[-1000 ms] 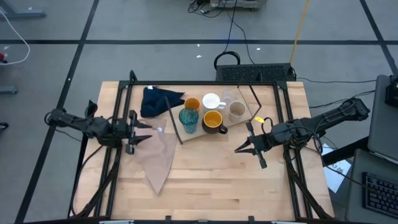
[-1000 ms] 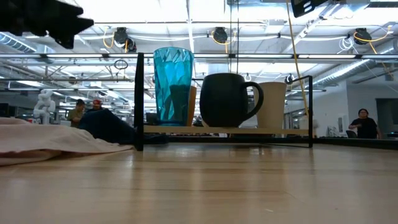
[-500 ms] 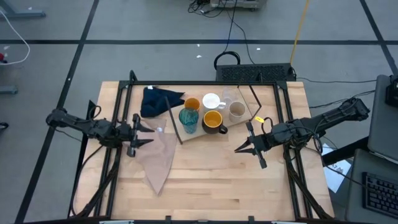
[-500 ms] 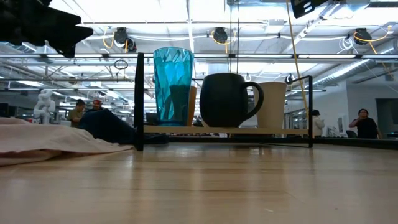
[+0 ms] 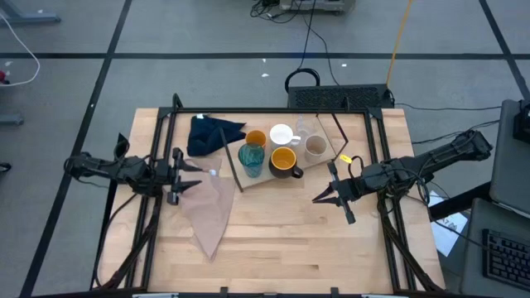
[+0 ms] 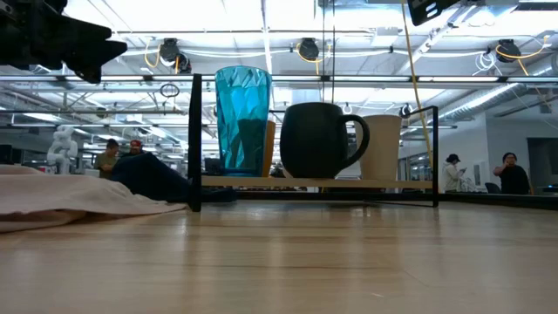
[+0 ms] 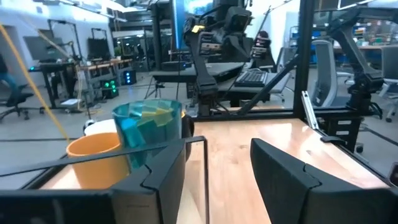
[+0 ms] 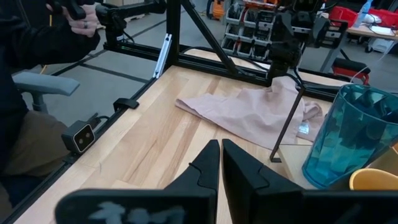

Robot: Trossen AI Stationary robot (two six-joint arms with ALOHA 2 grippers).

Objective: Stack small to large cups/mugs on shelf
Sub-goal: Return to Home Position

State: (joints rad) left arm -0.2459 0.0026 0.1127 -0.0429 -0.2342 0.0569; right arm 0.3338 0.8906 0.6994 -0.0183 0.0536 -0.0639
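Note:
The shelf (image 5: 311, 169), a light-wood board on a black rod frame, stands mid-table and carries the cups/mugs. They are a teal tumbler (image 5: 252, 159), a small orange cup (image 5: 257, 138), a white mug (image 5: 282, 134), a clear cup (image 5: 305, 127), a grey-beige cup (image 5: 315, 147) and a dark mug with orange inside (image 5: 284, 161). All stand upright on their bases. My left gripper (image 5: 199, 176) hovers open to the shelf's left, pointing level at the tumbler (image 7: 149, 130). My right gripper (image 5: 315, 199) hangs shut, near and to the right of the shelf.
A dark blue cloth (image 5: 211, 132) lies at the shelf's far-left corner. A pinkish-beige cloth (image 5: 211, 207) lies spread below my left gripper toward the near edge. Black frame rails (image 5: 157, 207) run along both table sides. Bare wood (image 5: 290, 240) spans the near half.
My left gripper has sunk a little, staying open and level. The right arm and all the cups have kept still.

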